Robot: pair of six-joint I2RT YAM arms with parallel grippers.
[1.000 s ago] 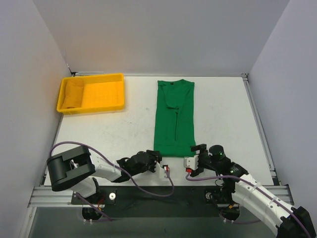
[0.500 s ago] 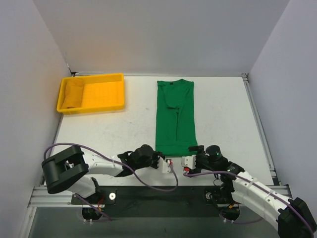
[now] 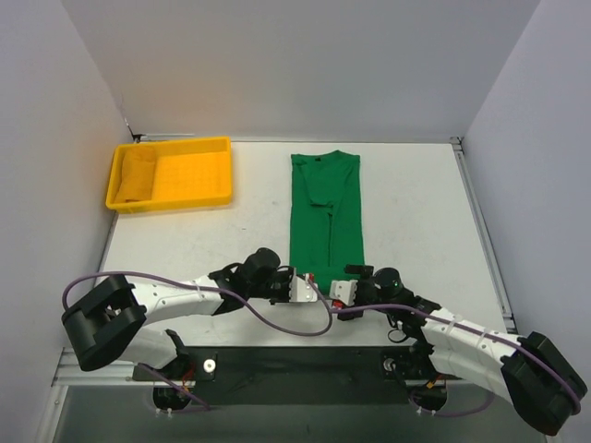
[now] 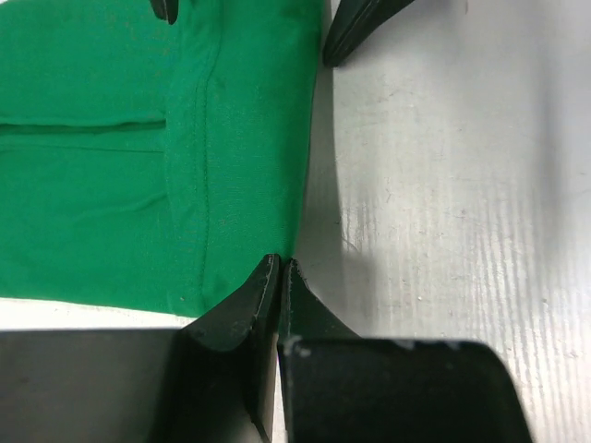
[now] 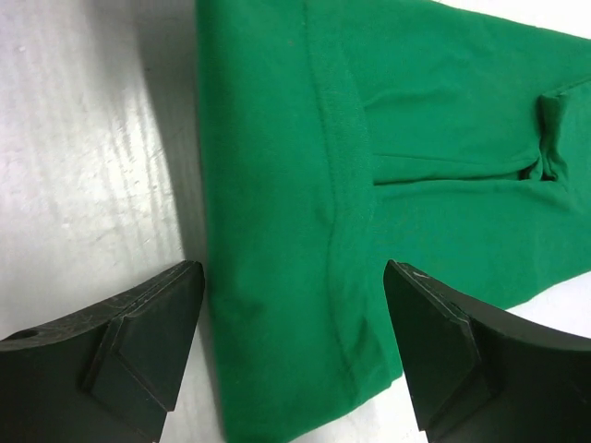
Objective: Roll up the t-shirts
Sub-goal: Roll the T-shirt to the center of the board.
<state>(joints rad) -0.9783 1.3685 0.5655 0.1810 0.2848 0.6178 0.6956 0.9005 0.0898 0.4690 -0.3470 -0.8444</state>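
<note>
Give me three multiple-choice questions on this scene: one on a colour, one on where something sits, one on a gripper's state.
1. The shirt is: A red; B white; C green.
2. The tray sits: A at the table's far left; B on the shirt; C by the right arm's base.
3. The right gripper is: A shut on the tray; B open, astride the shirt's hem; C shut over bare table.

Answers:
1 C, the fabric is plain green in every view.
2 A, the top view shows it in the far-left corner, apart from the shirt.
3 B, the right wrist view shows it spread wide with the hem in between.
</note>
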